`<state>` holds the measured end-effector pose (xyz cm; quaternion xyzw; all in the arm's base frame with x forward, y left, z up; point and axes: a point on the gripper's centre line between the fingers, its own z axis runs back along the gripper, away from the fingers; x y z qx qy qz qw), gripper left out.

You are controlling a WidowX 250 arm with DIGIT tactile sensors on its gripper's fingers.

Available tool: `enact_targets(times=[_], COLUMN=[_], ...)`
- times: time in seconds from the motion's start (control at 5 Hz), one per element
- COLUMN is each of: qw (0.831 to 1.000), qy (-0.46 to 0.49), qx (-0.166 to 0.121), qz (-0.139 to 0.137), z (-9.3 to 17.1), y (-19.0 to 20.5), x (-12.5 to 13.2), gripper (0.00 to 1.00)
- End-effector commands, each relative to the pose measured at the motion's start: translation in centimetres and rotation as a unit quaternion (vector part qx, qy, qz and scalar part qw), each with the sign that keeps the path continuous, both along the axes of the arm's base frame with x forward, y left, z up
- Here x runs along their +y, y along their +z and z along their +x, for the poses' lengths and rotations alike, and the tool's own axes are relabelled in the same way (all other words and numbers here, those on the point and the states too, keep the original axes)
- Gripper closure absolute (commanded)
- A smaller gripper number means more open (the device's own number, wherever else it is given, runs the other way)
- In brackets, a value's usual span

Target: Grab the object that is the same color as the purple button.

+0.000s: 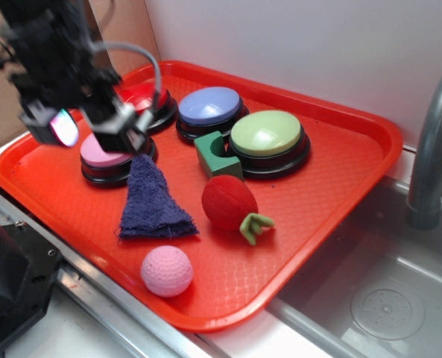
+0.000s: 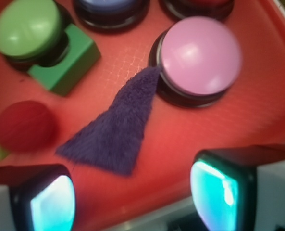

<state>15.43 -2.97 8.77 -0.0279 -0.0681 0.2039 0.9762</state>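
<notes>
Exterior looks down obliquely across whole red tray (image 1: 340,149); wrist looks straight down, close; both share purple cloth (image 1: 153,201), pink-domed button (image 2: 200,55).

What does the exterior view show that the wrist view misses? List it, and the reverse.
Only exterior: the pink ball, the sink, the faucet, the arm above the tray.

Only wrist: the tool seen close, fingers spread apart with nothing between them.

Both: the purple cloth, pink button, purple button, green button, green block, red toy.
</notes>
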Motion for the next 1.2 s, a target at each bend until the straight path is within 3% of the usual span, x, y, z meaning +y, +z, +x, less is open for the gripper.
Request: enact_targets(times=[0.0,0.4,0.6,0.8,1.0], qw=[0.998,0.995,0.991,0.992,0.993], qy=[0.030,0.047,0.081,0.082,0.084], qx=[-0.053,-0.075,-0.092,-0.077,-0.069], qz=[-0.020,-0.044,-0.051,-0.060,-0.054], z=[2.8,3.5,3.5,3.7,3.8], y=[-5.1,-7.0,-8.0,-8.7,-8.7], x=[0.7,0.6,0.4,0.2,-0.1], gripper=[0.00,0.00,0.30,1.00,1.00])
